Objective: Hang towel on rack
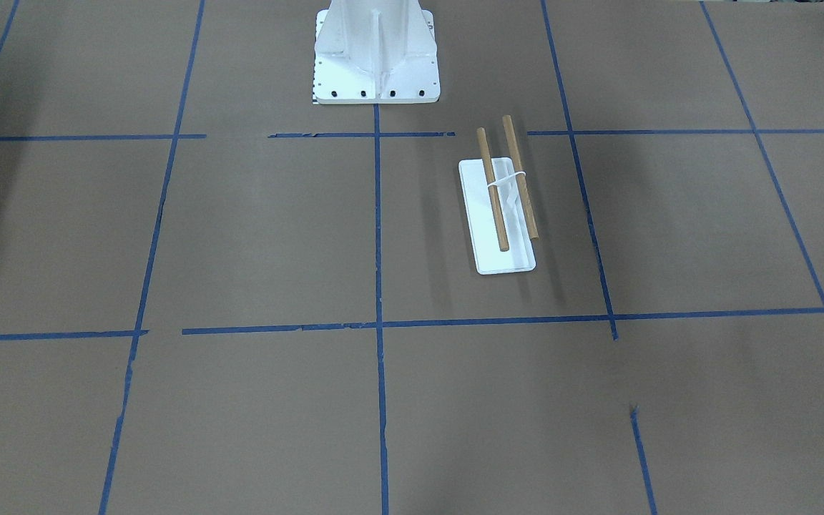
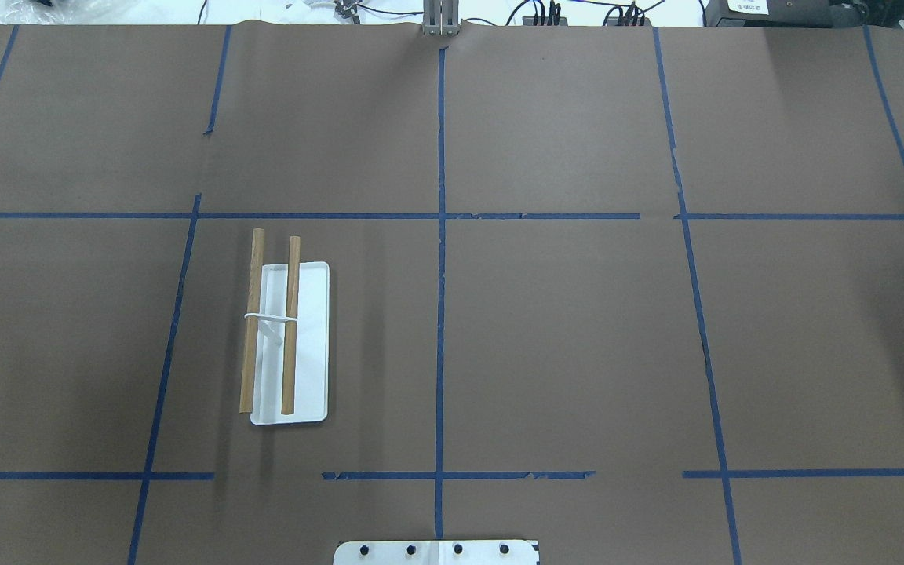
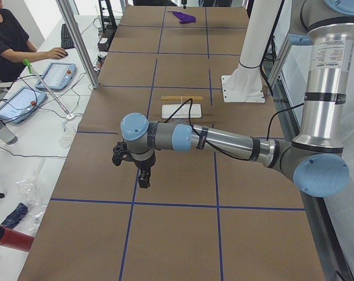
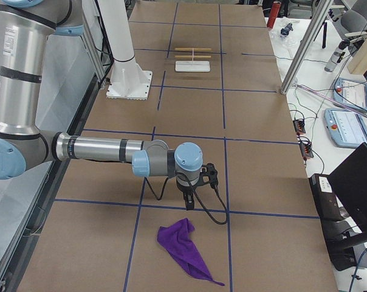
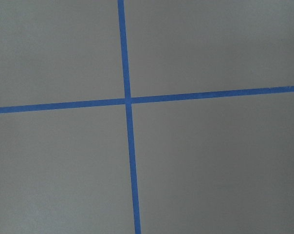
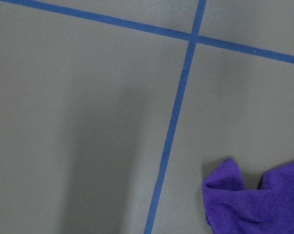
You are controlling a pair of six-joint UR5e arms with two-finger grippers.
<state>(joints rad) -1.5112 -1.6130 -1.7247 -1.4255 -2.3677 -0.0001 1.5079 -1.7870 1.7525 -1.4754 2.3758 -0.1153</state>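
Observation:
The rack [image 2: 309,343] stands on the table's left half: a flat white base, a white wire support and two parallel wooden dowels [image 2: 290,326]. It also shows in the front view [image 1: 510,261], the left view [image 3: 181,110] and the right view [image 4: 192,67]. The purple towel [image 4: 182,248] lies crumpled on the table at the robot's far right, also in the right wrist view [image 6: 256,200] and far off in the left view [image 3: 183,16]. My right gripper [image 4: 188,204] hovers just beside the towel. My left gripper [image 3: 143,178] hangs over bare table, short of the rack. I cannot tell whether either is open.
The white bolted robot pedestal [image 1: 376,54] stands at the table's robot side. Blue tape lines [image 2: 441,314] grid the brown table cover. Metal posts [image 4: 302,48], teach pendants [image 3: 57,76] and an operator [image 3: 7,41] are beyond the table's far edge.

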